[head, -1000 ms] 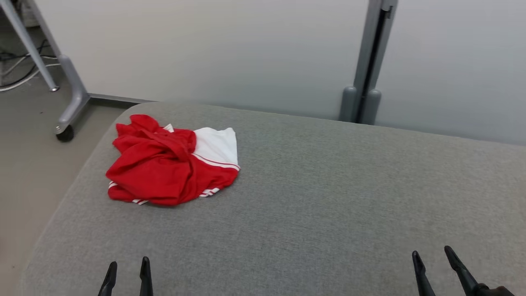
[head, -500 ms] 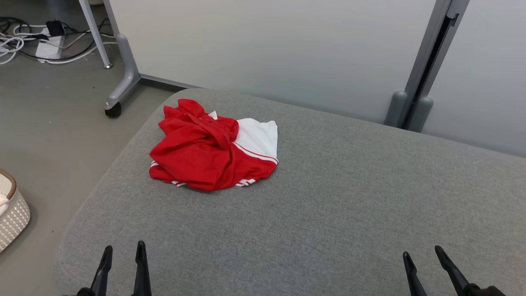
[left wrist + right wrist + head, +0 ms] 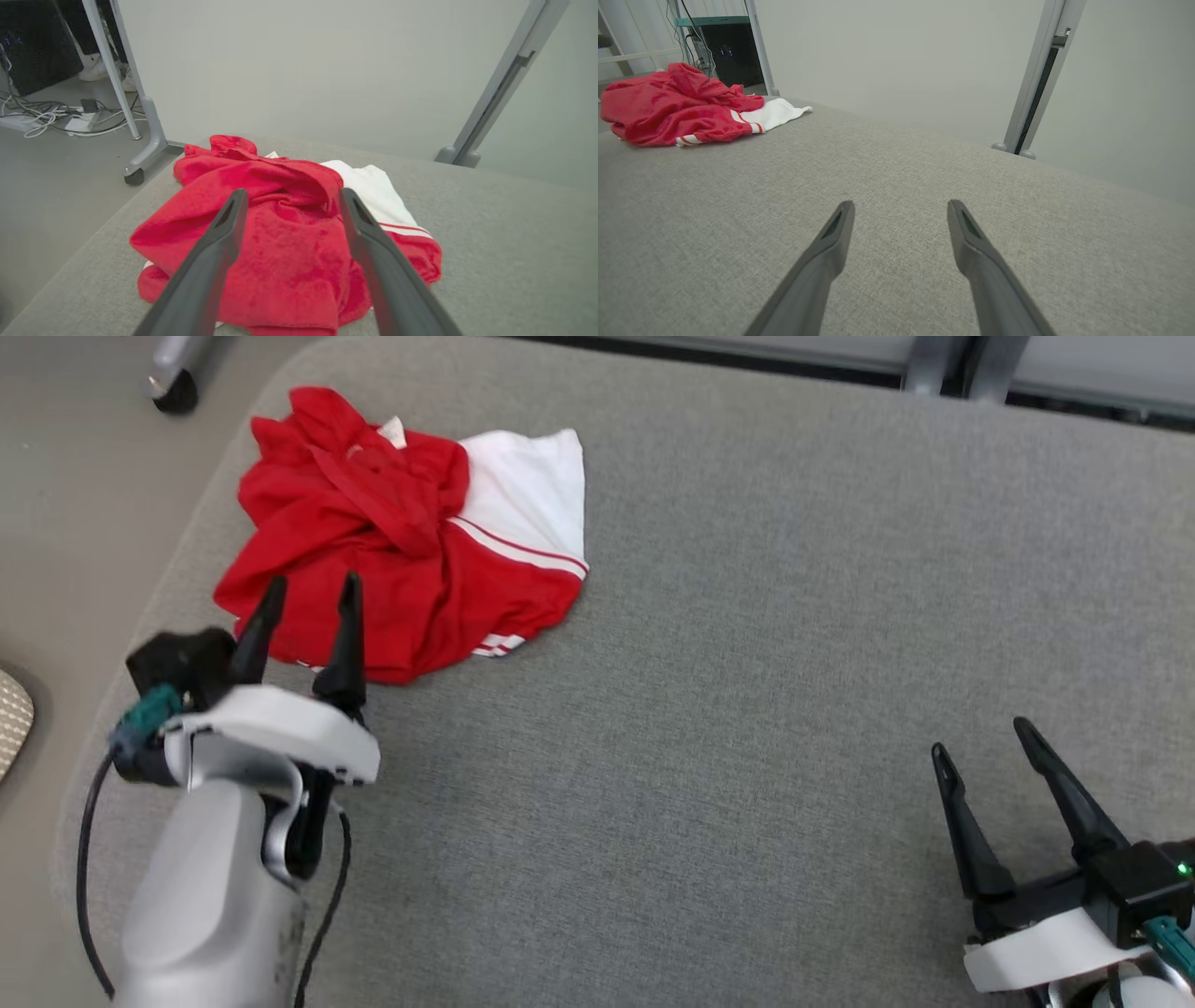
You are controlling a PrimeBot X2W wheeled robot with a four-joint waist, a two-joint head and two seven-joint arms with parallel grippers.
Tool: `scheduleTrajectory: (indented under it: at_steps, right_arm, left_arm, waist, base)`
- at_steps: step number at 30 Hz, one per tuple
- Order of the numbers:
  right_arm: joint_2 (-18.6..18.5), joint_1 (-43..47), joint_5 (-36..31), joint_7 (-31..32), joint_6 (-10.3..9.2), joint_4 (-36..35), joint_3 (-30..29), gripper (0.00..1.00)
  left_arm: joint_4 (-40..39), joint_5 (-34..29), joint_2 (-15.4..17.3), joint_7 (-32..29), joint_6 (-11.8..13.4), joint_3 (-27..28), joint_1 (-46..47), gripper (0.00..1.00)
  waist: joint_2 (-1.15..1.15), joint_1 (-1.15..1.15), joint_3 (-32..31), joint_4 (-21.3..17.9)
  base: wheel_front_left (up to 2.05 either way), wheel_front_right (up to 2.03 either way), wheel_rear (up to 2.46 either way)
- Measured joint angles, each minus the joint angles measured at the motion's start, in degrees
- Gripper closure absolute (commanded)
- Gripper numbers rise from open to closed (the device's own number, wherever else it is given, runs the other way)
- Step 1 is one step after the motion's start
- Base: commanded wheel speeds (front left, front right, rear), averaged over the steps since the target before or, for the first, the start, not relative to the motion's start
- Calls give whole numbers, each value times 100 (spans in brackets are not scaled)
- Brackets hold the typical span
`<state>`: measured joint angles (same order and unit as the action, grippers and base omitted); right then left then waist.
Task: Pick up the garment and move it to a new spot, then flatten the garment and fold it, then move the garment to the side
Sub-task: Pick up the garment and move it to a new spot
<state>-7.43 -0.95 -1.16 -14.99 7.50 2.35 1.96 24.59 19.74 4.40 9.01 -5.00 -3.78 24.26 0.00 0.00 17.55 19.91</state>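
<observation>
The garment (image 3: pixel 392 541), red with a white panel and white stripes, lies crumpled in a heap near the far left corner of the grey cushion (image 3: pixel 747 663). My left gripper (image 3: pixel 315 581) hovers at the heap's near edge, its two fingers spread wide and pointing at the red cloth, gripping nothing; whether the tips touch the cloth I cannot tell. My right gripper (image 3: pixel 980 737) is well apart, over bare cushion at the near right, also spread wide and empty. Beyond the corner, a wheel (image 3: pixel 175 399) stands on the floor (image 3: pixel 75 523).
</observation>
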Motion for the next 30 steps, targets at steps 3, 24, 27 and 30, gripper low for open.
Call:
scheduleTrajectory:
  at_steps: [3,24,27,30]
  right_arm:
    - [-71,-187,-26,0,0,-34,63,0]
    - [169,198,98,-14,0,90,-43,0]
    - [229,230,153,-15,0,152,90,0]
    - [313,201,243,-14,0,191,220,0]
  left_arm:
    - [723,16,88,-287,27,38,786,0]
    - [2797,301,-127,523,-90,-171,1744,100]
    - [2238,446,-147,559,-144,-552,1434,100]
    - [1491,872,-141,495,-145,-1183,1046,100]
  waist:
    - [0,0,453,-110]
    - [0,0,246,-555]
    - [0,0,-113,-510]
    - [0,0,-461,-544]
  base:
    - [0,0,0]
    - [0,0,0]
    - [0,0,0]
    - [0,0,0]
